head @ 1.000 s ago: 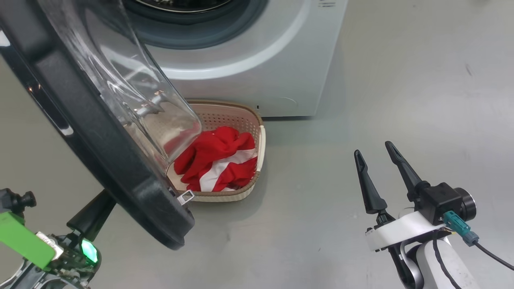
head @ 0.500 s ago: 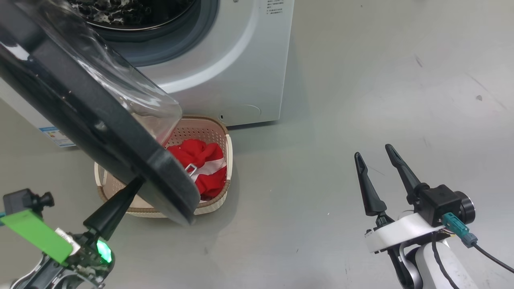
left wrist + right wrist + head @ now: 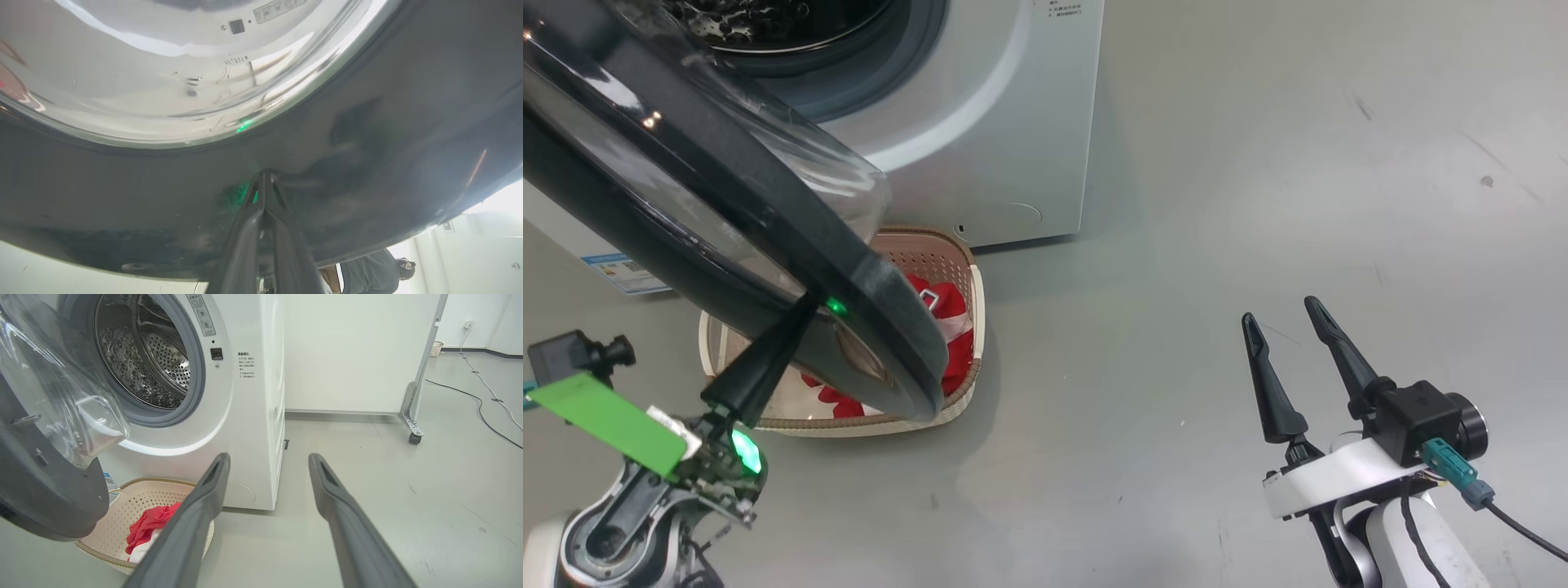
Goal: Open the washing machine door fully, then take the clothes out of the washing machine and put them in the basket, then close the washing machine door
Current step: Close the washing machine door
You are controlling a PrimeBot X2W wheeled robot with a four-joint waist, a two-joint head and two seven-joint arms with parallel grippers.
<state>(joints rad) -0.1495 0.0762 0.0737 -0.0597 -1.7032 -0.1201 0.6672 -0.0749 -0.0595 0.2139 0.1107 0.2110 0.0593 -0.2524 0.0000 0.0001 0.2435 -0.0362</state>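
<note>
Head view: left gripper (image 3: 806,302), fingers together, presses its tip against the outer face of the washing machine door (image 3: 727,269). The clothes (image 3: 956,359) lie in the basket (image 3: 849,427) beneath. Right gripper (image 3: 1279,310) has its fingers apart and is empty.
Left wrist view: the tip touches the door.
Right wrist view: the washing machine (image 3: 245,416) stands open.

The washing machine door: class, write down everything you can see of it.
The washing machine door is round, with a wide glossy black rim and a bulging clear glass bowl facing the drum. It stands partly open, hanging over the basket. The shut left tool touches its outer rim.
</note>
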